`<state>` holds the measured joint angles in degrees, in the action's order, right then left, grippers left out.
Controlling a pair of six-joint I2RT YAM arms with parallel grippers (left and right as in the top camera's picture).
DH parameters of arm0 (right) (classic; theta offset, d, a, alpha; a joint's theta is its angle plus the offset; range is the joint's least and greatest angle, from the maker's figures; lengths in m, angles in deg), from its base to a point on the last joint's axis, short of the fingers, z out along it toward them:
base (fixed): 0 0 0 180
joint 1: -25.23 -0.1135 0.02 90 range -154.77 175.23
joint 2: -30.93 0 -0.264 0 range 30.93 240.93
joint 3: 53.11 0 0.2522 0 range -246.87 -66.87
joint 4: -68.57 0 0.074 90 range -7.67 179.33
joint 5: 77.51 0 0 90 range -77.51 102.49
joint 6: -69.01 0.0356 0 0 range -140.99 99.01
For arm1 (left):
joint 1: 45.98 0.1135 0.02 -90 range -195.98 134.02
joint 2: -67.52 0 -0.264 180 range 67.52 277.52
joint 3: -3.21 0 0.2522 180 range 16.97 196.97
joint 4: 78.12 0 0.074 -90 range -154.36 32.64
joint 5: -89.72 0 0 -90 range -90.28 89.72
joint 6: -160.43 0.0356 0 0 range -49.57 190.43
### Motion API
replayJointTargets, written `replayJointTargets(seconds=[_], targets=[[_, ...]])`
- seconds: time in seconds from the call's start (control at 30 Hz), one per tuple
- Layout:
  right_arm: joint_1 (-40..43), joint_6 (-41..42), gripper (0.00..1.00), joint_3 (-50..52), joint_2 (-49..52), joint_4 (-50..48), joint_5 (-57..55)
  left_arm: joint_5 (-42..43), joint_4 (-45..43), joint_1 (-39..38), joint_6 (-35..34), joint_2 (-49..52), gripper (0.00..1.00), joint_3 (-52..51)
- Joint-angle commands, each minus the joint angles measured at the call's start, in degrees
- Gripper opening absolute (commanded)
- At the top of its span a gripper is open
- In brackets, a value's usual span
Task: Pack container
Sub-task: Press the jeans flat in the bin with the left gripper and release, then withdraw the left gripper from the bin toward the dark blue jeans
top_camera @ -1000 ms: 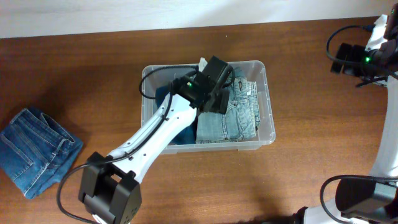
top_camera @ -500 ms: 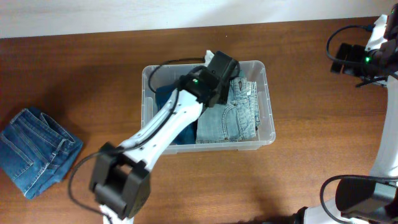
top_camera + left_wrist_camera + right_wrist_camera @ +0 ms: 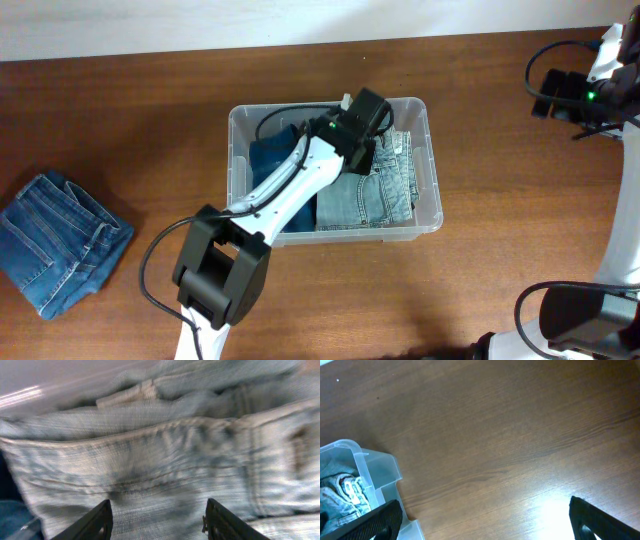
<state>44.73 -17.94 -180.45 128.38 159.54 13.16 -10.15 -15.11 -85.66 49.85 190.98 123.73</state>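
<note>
Container (image 3: 432, 170) sits on the table (image 3: 150, 110), long sides running left to right, open top up. Its corner also shows at the left edge of the right wrist view (image 3: 375, 467).

Contents of container:
- light-wash jeans (image 3: 385, 190), folded, filling the right half
- darker blue denim (image 3: 270, 155) in the left half, partly covered by the left arm

Left gripper (image 3: 160, 522): reaches into the container over its near wall, with the wrist above the far-right part. Fingers stand apart with nothing between them. The left wrist view is blurred and filled by the light-wash jeans (image 3: 160, 450), with seams and a pocket edge visible. Cannot tell whether the fingertips touch the fabric.

Right gripper (image 3: 485, 525): well to the right of the container, raised above bare table (image 3: 495, 435). Fingers are spread wide and hold nothing.

Outside container: a folded pair of mid-blue jeans (image 3: 60, 240) lies on the table well to the left of the container, apart from it.
</note>
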Motion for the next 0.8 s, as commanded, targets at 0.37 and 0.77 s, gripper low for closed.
replayJointTargets(seconds=[0.37, 0.77], targets=[[0.02, 0.37, 0.99, -0.48, 0.37, -0.02, -0.31, -0.42, -2.38, -4.70, 0.90, -1.42, 0.60, 6.32], [0.02, 0.37, 0.98, -0.48, 0.37, -0.02, -0.31, -0.42, -5.11, -5.01, 0.94, 7.56, 0.68, 6.45]])
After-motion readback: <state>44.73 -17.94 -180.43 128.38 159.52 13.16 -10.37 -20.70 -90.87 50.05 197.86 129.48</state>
